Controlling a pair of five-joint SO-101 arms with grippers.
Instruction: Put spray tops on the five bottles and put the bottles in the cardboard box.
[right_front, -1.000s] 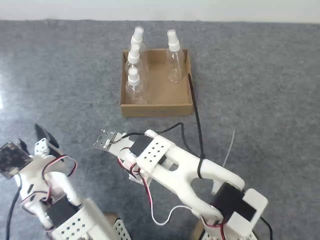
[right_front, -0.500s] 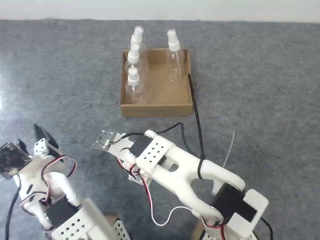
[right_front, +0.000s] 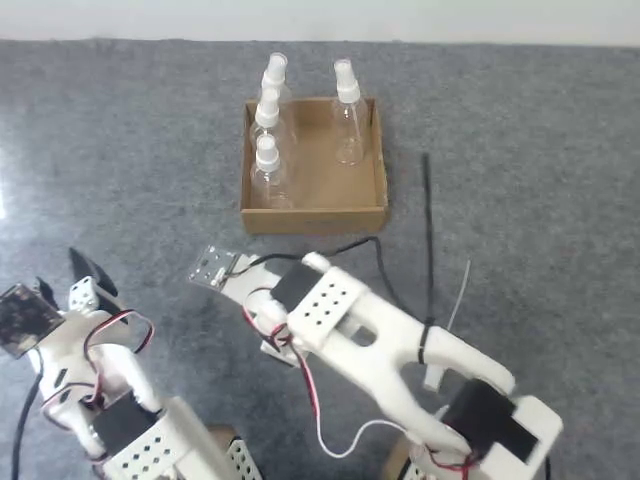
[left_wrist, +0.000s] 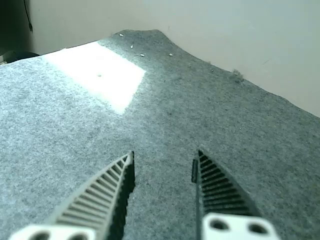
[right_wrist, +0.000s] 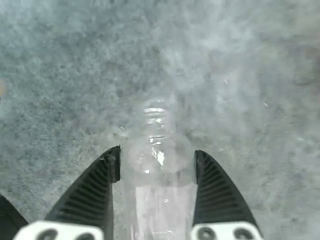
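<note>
Soft even light, one sunlit patch (left_wrist: 97, 75)

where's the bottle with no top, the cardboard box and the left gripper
bottle with no top (right_wrist: 156, 124): right wrist view, on its threaded neck
cardboard box (right_front: 313, 218): high view, on its front wall
left gripper (left_wrist: 164, 157): left wrist view, midway between its open fingertips

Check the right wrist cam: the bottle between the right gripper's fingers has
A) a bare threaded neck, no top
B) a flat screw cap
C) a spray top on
A: in the right wrist view, the bottle held in the right gripper ends in an open threaded neck with nothing fitted on it.
</note>
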